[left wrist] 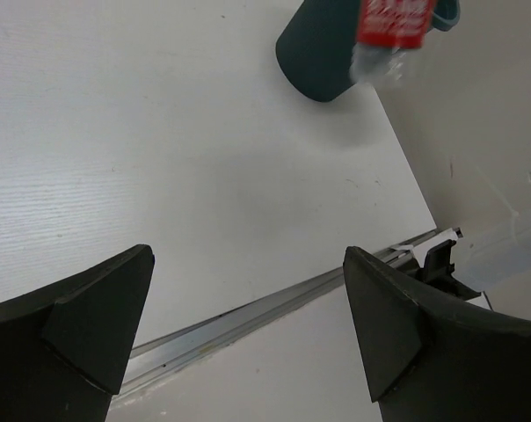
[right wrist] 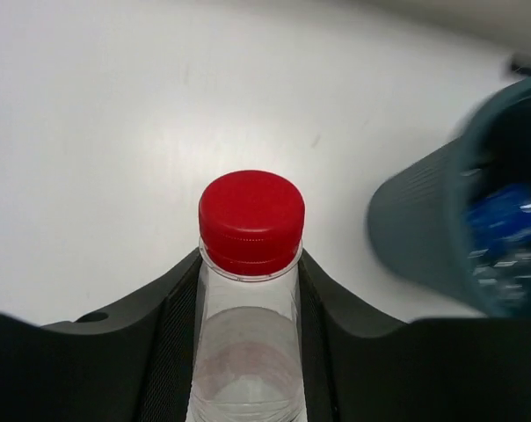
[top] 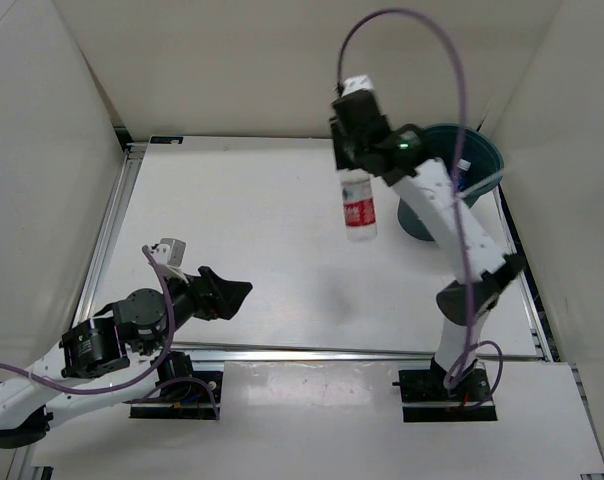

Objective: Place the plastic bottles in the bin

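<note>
My right gripper [top: 353, 168] is shut on the neck of a clear plastic bottle with a red label [top: 359, 210]. The bottle hangs in the air over the table, left of the bin [top: 485, 152]. In the right wrist view its red cap [right wrist: 251, 220] sticks out between the fingers [right wrist: 164, 325], and the teal-grey bin [right wrist: 424, 233] stands to the right with a blue-labelled bottle [right wrist: 503, 220] inside. My left gripper [top: 230, 293] is open and empty near the front left. Its view shows the bin's base [left wrist: 316, 53] and the hanging bottle [left wrist: 391, 22]. No other bottles show.
White enclosure walls [top: 52, 150] close in the table on the left, back and right. An aluminium rail [top: 312, 350] runs along the front edge and another down the left side [top: 107, 240]. A purple cable [top: 452, 60] arcs above the right arm.
</note>
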You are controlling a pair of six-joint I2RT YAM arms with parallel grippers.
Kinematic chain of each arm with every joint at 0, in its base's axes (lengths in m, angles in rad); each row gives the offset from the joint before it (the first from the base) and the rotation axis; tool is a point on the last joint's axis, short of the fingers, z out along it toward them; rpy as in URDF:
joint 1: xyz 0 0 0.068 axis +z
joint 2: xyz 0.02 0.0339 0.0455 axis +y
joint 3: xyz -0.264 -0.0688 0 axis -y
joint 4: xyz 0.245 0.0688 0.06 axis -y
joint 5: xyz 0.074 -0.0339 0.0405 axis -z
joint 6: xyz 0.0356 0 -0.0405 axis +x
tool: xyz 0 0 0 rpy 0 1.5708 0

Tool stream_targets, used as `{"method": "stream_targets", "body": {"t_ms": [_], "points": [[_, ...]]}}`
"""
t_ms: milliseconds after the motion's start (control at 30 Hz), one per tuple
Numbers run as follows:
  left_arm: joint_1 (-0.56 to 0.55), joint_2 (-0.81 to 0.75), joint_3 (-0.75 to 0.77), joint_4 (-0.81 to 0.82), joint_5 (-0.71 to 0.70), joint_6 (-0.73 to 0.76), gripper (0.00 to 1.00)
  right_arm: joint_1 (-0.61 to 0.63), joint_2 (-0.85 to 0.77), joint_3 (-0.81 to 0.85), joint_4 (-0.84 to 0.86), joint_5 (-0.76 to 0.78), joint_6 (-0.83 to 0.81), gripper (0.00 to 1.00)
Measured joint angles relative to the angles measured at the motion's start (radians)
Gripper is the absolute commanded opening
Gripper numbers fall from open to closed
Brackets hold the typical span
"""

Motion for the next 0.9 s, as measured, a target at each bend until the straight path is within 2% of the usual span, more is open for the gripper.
{"method": "stream_targets", "body": {"t_ms": [100, 200, 300, 533, 700, 733, 767, 833, 867, 900], "points": [[0.0, 0.019, 0.015, 0.002, -0.007, 0.005, 1.0, -0.051, -0.13, 0.06, 0.069, 0.098, -0.033, 0.04], [0.0, 0.048, 0.021, 0.006, -0.013, 0.011, 1.0, -0.154, -0.256, 0.001, 0.17, 0.166, -0.061, 0.04], [0.0, 0.088, 0.027, 0.007, -0.016, 0.021, 1.0, -0.272, -0.294, -0.025, 0.257, 0.195, -0.081, 0.04], [0.0, 0.172, 0.051, 0.008, -0.018, 0.05, 1.0, -0.453, -0.114, 0.047, 0.441, 0.153, -0.148, 0.04], [0.0, 0.199, 0.057, 0.015, -0.045, 0.053, 1.0, -0.569, -0.016, 0.035, 0.477, 0.085, -0.124, 0.05], [0.0, 0.2, 0.058, 0.016, -0.054, 0.053, 1.0, -0.597, -0.006, 0.027, 0.484, 0.072, -0.115, 0.1], [0.0, 0.201, 0.058, 0.016, -0.062, 0.053, 1.0, -0.62, -0.002, 0.019, 0.49, 0.059, -0.104, 0.39], [0.0, 0.203, 0.058, 0.016, -0.088, 0.053, 1.0, -0.661, -0.001, -0.005, 0.5, 0.038, -0.08, 0.75], [0.0, 0.203, 0.058, 0.016, -0.1, 0.053, 1.0, -0.676, -0.003, -0.021, 0.509, 0.027, -0.064, 0.99], [0.0, 0.203, 0.058, 0.015, -0.117, 0.052, 1.0, -0.684, -0.009, -0.042, 0.521, 0.018, -0.044, 0.99]]}}
